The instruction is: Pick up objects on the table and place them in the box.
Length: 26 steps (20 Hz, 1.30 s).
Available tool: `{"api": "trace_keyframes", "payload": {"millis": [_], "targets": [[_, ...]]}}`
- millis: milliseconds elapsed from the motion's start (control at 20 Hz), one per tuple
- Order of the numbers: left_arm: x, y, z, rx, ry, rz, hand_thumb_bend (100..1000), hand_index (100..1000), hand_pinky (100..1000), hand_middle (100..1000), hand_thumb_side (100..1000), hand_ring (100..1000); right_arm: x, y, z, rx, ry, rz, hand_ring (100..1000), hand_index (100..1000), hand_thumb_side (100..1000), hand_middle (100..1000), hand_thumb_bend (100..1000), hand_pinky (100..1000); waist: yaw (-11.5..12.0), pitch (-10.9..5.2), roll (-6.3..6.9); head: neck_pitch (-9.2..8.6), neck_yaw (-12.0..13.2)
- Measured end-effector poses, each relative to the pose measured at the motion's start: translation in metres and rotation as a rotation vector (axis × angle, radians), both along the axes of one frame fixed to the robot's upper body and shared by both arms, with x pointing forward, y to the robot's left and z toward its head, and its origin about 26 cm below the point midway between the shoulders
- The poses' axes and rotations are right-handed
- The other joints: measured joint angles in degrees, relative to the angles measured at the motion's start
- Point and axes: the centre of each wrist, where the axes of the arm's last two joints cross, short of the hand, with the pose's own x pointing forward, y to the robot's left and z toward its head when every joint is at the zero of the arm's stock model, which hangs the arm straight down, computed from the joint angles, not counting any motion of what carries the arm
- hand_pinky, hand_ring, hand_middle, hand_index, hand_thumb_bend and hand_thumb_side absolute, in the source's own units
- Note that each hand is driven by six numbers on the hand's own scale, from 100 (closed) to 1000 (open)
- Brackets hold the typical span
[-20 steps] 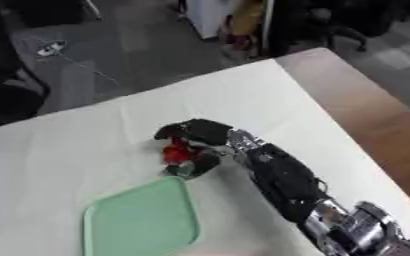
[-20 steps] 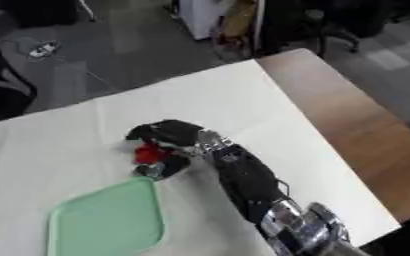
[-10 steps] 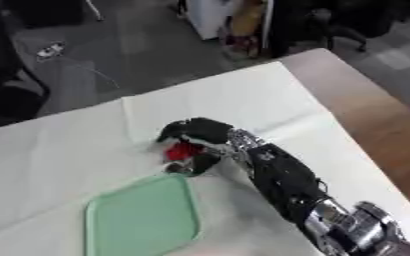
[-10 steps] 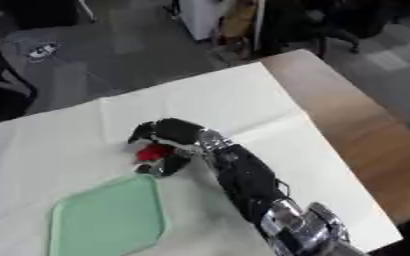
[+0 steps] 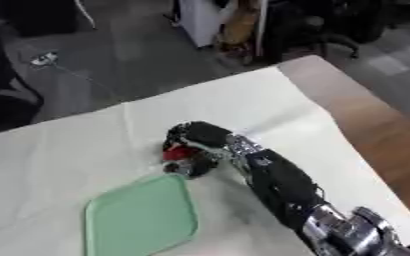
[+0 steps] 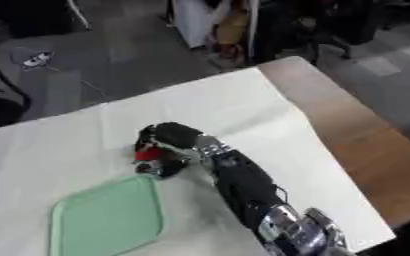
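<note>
My right hand [image 5: 198, 141] reaches in from the lower right over the white cloth, its fingers curled down round a small red object [image 5: 180, 153]. The red object shows between thumb and fingers, just beyond the far corner of the shallow light-green tray [image 5: 138, 219]. Whether the object is lifted off the cloth I cannot tell. My left hand is not visible in either view.
The white cloth [image 5: 60, 145] covers most of the table; bare brown wood [image 5: 366, 125] runs along the right edge. Beyond the far edge lie a dark floor, a chair and a cable.
The camera has shifted a little. My right hand with the red object stays by the tray's far corner, fingers now closed on it.
</note>
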Motion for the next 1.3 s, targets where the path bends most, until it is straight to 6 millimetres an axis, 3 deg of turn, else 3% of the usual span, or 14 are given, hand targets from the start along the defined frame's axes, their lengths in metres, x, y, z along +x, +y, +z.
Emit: {"api": "trace_keyframes", "payload": {"millis": [50, 100, 150, 200, 250, 350, 450, 500, 550, 600, 650, 700, 750, 1300], "targets": [[0.0, 0.0, 0.0, 0.0, 0.0, 0.0, 289, 807, 318, 664, 800, 491, 0.0, -0.001, -0.001, 0.017, -0.005, 0.0, 100, 372, 333, 235, 241, 100, 0.0, 0.0, 0.06, 0.0, 0.0], [0.0, 0.0, 0.0, 0.0, 0.0, 0.0, 289, 807, 318, 664, 800, 491, -0.001, -0.001, -0.002, 0.031, -0.011, 0.002, 100, 359, 340, 216, 238, 100, 0.0, 0.0, 0.12, 0.0, 0.0], [0.0, 0.0, 0.0, 0.0, 0.0, 0.0, 289, 807, 318, 664, 799, 491, -0.002, -0.003, -0.005, 0.046, -0.014, 0.003, 100, 248, 372, 100, 210, 100, 0.0, 0.02, 0.15, 0.0, 0.0], [0.0, 0.0, 0.0, 0.0, 0.0, 0.0, 289, 807, 318, 664, 799, 491, -0.002, -0.004, -0.006, 0.06, -0.018, 0.003, 100, 215, 388, 100, 201, 100, 0.0, 0.02, 0.17, 0.0, 0.0], [0.0, 0.0, 0.0, 0.0, 0.0, 0.0, 289, 807, 318, 664, 799, 491, -0.003, -0.004, -0.007, 0.07, -0.022, 0.004, 100, 157, 437, 100, 267, 100, -0.1, 0.02, 0.19, 0.0, 0.0], [0.0, 0.0, 0.0, 0.0, 0.0, 0.0, 289, 807, 319, 664, 799, 491, -0.004, -0.006, -0.009, 0.08, -0.029, 0.004, 100, 107, 441, 100, 323, 100, -0.1, 0.02, 0.19, 0.0, 0.0], [0.0, 0.0, 0.0, 0.0, 0.0, 0.0, 289, 807, 319, 664, 799, 491, -0.004, -0.006, -0.008, 0.081, -0.047, 0.001, 100, 100, 479, 100, 282, 100, -0.1, 0.02, 0.19, 0.0, 0.0], [0.0, 0.0, 0.0, 0.0, 0.0, 0.0, 289, 807, 319, 664, 799, 491, -0.004, -0.006, -0.007, 0.082, -0.06, 0.0, 100, 100, 471, 100, 309, 100, -0.1, 0.02, 0.19, 0.0, 0.0], [0.0, 0.0, 0.0, 0.0, 0.0, 0.0, 289, 807, 319, 664, 799, 491, -0.004, -0.006, -0.006, 0.085, -0.076, 0.002, 100, 100, 483, 100, 201, 100, -0.1, 0.02, 0.19, 0.0, 0.0], [0.0, 0.0, 0.0, 0.0, 0.0, 0.0, 289, 807, 319, 664, 799, 491, -0.004, -0.005, -0.005, 0.09, -0.094, 0.006, 100, 100, 483, 100, 201, 100, -0.1, 0.02, 0.19, 0.0, 0.0], [0.0, 0.0, 0.0, 0.0, 0.0, 0.0, 289, 807, 319, 664, 799, 491, -0.004, -0.005, -0.005, 0.1, -0.112, 0.01, 100, 100, 423, 100, 201, 100, -0.1, 0.02, 0.19, 0.01, 0.0], [0.0, 0.0, 0.0, 0.0, 0.0, 0.0, 289, 807, 319, 664, 804, 491, -0.004, -0.004, -0.004, 0.114, -0.129, 0.017, 100, 100, 517, 100, 145, 100, -0.1, 0.02, 0.19, 0.01, 0.0], [0.0, 0.0, 0.0, 0.0, 0.0, 0.0, 289, 807, 319, 664, 798, 491, -0.004, -0.004, -0.004, 0.13, -0.141, 0.026, 100, 100, 397, 100, 214, 100, -0.1, 0.02, 0.19, 0.01, 0.0], [-0.001, 0.002, -0.005, 0.001, 0.016, 0.01, 288, 806, 322, 664, 797, 493, 0.0, 0.01, 0.016, 0.225, -0.144, 0.139, 100, 100, 334, 100, 243, 100, -1.3, -0.78, -0.47, 1.21, 1.6]]}}
